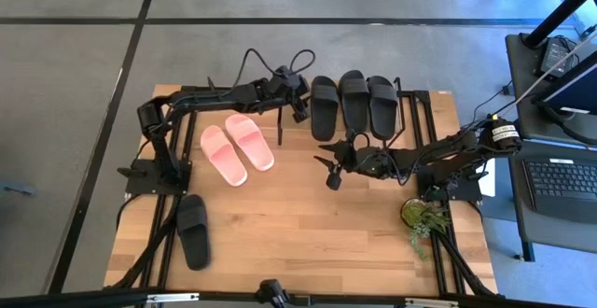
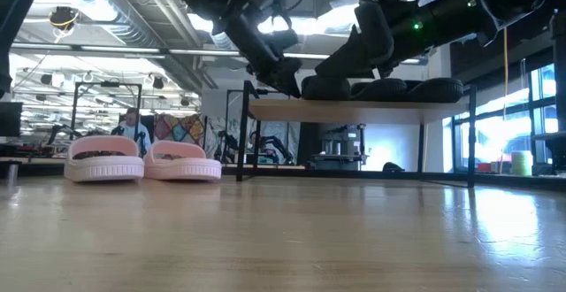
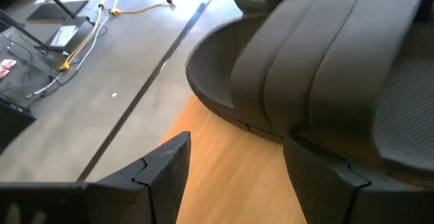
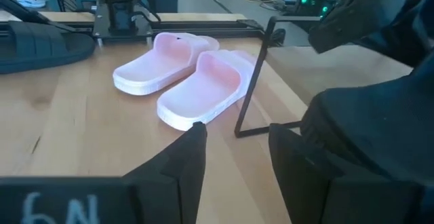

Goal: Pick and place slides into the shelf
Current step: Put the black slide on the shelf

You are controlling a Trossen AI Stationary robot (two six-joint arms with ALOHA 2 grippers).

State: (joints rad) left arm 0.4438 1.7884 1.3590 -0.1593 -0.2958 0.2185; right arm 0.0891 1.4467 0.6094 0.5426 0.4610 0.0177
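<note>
Three black slides lie side by side, soles down, on the shelf at the table's far side; the low view shows them on its board. My left gripper hovers open at the leftmost one, its fingers astride the board's bare wood next to that slide's end. The pink pair rests soles down on the table left of the shelf. Another black slide lies near the table's left front. My right gripper hangs open and empty in front of the shelf, facing the pink pair. My left gripper has one finger close under the side of the leftmost black slide on the shelf. I cannot tell whether it touches the slide. Nothing lies between the two fingers.
The shelf's thin black leg stands just ahead of my right gripper. A small potted plant sits at the table's right front. Bare tabletop lies across the near middle. Desks with a laptop stand beyond the right edge.
</note>
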